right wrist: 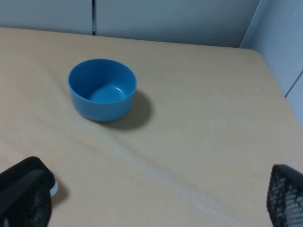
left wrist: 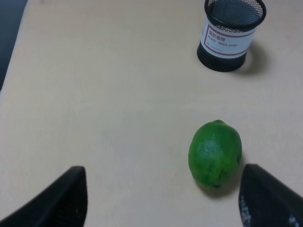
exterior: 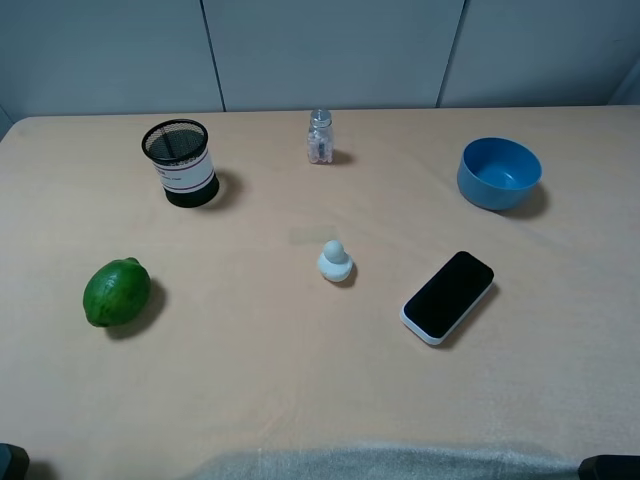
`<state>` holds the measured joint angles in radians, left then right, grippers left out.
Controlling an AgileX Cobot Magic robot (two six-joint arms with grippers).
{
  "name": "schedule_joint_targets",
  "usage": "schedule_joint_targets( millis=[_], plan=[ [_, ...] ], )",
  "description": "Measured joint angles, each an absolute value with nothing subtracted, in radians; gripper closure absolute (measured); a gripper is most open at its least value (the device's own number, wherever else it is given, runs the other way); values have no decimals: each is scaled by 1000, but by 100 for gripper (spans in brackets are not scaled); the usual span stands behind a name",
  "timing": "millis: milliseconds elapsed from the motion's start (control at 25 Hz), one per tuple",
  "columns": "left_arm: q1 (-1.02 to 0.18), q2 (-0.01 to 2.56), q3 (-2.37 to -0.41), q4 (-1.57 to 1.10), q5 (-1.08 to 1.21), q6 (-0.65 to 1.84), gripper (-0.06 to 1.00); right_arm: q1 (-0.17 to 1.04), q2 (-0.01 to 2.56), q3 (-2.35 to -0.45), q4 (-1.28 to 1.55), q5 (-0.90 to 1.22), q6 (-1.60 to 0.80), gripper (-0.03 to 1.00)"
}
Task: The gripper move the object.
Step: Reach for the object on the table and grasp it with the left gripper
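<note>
The green lime (exterior: 116,292) lies on the tan table at the left, below the mesh cup. In the left wrist view the lime (left wrist: 215,153) rests on the table just ahead of my left gripper (left wrist: 163,191), close to one dark finger (left wrist: 267,198). The left jaws are wide apart and hold nothing. My right gripper (right wrist: 156,201) is also open and empty. It hovers near the table's right side, short of the blue bowl (right wrist: 102,90). In the exterior view only dark bits of the arms show at the bottom corners.
A black mesh pen cup (exterior: 180,163) stands at the back left. A small shaker (exterior: 320,137) stands at the back middle and the blue bowl (exterior: 499,173) at the back right. A white duck figure (exterior: 336,261) sits mid-table, with a black phone (exterior: 448,296) to its right.
</note>
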<state>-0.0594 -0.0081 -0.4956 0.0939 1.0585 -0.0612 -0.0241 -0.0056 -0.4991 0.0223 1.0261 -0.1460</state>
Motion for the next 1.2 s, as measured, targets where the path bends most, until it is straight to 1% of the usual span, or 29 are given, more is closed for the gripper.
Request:
schedule_joint_targets(
  millis=[1200],
  plan=[
    [-59, -8, -496, 94, 1058, -61, 21, -24, -6, -499, 22, 1026, -146, 27]
  ],
)
